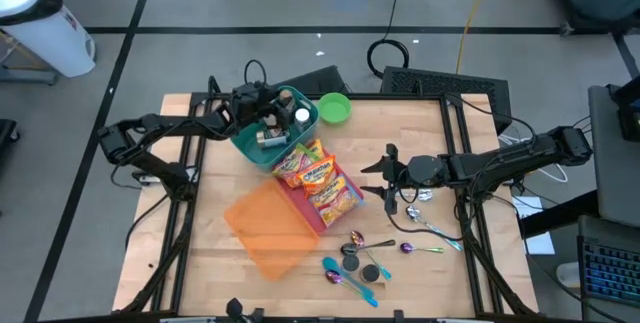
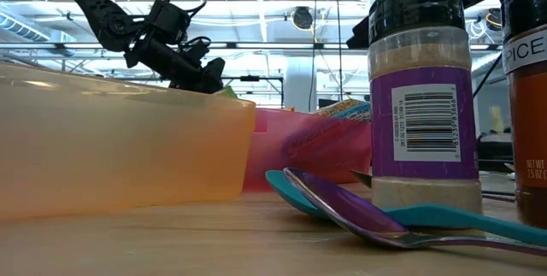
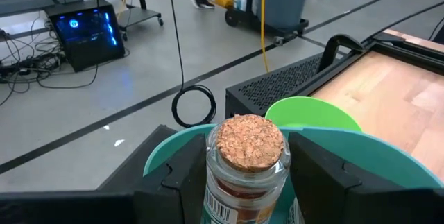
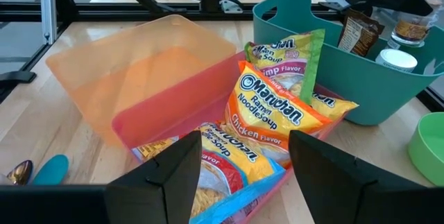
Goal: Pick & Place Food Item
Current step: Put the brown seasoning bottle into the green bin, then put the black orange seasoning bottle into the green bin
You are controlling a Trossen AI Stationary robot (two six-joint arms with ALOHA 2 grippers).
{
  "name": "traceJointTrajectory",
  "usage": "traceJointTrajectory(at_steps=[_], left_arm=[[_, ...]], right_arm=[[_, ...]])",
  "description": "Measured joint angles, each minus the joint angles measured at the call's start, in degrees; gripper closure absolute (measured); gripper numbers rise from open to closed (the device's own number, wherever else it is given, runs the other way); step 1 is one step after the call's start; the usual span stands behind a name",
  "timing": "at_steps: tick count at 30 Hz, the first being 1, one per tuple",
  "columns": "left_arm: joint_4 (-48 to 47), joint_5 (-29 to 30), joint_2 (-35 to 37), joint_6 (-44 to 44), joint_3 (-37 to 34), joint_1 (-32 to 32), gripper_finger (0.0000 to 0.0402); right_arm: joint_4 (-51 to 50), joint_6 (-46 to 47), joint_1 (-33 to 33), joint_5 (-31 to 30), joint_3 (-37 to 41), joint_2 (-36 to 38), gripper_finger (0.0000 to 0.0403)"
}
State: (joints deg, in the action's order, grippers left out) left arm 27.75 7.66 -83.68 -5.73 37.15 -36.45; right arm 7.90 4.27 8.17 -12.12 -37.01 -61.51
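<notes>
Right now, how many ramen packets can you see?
4: a shrimp-flavor packet leaning against the teal basket, a chicken packet in front of it, a yellow one behind the chicken one, another in the pink bin; more may be underneath.

Looking straight down from above on the whole wooden table [image 1: 420,143] and both arms. At table height, very close to a spice jar [image 2: 423,96] and spoons [image 2: 359,212], facing the room behind. From the left wrist, close over a cork-topped jar [image 3: 250,144], facing the floor beyond. From the right wrist, facing noodle packets [image 4: 274,116] and the teal basket [image 4: 361,78], shared with the overhead view.
</notes>
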Motion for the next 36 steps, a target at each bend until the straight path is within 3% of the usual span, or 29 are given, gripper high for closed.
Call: traceJointTrajectory(at_steps=[6,12,15,29,36], left_arm=[[-0.24,0.0,-0.02,-0.05,-0.02,0.0,0.0216],[-1.3,-0.04,-0.25,-0.04,-0.31,0.0,0.0052],[-0.9,-0.03,-0.15,-0.3,-0.18,0.03,0.0014],[-0.87,-1.74,0.96,-2.13,-0.22,0.28,0.0095],[-4.53,-5.72,10.22,-3.32,-0.22,2.26,0.0098]], right_arm=[[0.2,-0.02,0.01,0.04,0.0,-0.01,0.0193],[0.22,-0.02,0.01,0.2,0.0,-0.01,0.0193],[0.23,-0.02,0.01,0.2,0.0,0.0,0.0193],[0.48,-0.02,0.01,0.22,0.0,0.01,0.0193],[1.03,-0.02,0.01,0.25,-0.02,0.0,0.0193]])
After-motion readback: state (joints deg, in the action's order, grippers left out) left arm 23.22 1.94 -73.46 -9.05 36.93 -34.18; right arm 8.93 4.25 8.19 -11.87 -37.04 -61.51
